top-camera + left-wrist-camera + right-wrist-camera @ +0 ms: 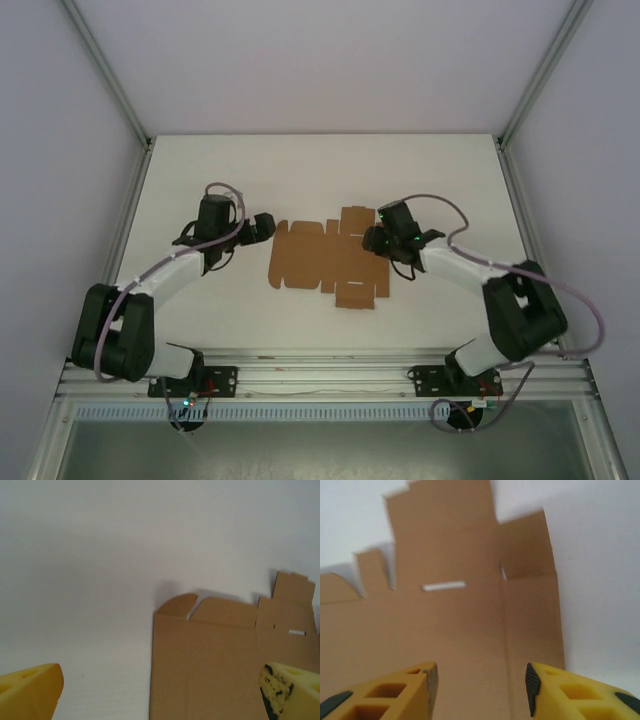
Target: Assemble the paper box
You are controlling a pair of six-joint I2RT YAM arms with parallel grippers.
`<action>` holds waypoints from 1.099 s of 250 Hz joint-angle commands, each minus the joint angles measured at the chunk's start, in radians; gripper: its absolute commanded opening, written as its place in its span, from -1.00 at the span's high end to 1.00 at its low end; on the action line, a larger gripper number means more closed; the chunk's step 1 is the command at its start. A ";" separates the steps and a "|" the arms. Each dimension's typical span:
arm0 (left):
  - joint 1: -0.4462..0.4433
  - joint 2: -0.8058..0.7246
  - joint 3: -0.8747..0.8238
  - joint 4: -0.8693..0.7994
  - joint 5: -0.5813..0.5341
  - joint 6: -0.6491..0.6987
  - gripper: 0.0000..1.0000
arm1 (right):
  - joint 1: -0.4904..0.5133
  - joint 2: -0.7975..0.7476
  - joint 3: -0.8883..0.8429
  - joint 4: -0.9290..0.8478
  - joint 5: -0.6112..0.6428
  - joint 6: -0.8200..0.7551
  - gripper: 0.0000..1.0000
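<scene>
Plainly, the paper box (pixel 322 262) is a flat, unfolded brown cardboard sheet lying on the white table (pixel 440 180) at the middle of the top view, between the two grippers. The right gripper (pixel 376 240) hangs over the sheet's upper right part there and hides the flaps beneath it. In the right wrist view two yellow fingers (pixel 395 697) rise from the bottom edge, cut off by the frame, with a clear gap between them. The jaws stand apart with nothing clamped in them, and only flat cardboard shows beyond. Whether the tips touch the sheet cannot be told. That view is soft, but a narrow slot (pixel 444 585) shows in its upper middle and stepped tabs at its upper left. The left gripper (pixel 262 227) sits at the sheet's left edge, centre left of the top view. Its jaws are wide apart. In the left wrist view one yellow finger (pixel 31 692) sits in the lower left corner over bare table. The other sits in the lower right corner in front of the cardboard, and both are cut off by the frame. The sheet lies in the lower right of that view, its bottom running out of frame, with rounded flaps along its top edge.
</scene>
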 commanded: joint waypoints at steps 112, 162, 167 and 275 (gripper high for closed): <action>-0.035 0.320 0.184 -0.231 0.292 -0.030 -0.99 | -0.014 0.247 0.054 -0.088 0.051 0.015 0.11; -0.046 0.372 0.189 -0.179 0.388 -0.049 -0.95 | -0.015 0.251 0.035 -0.062 0.020 -0.018 0.12; -0.050 0.373 0.185 -0.160 0.413 -0.053 -0.95 | -0.014 0.253 0.036 -0.060 0.015 -0.023 0.13; -0.062 0.332 0.154 0.084 0.584 -0.146 -0.87 | -0.015 0.262 0.006 -0.015 -0.011 -0.031 0.18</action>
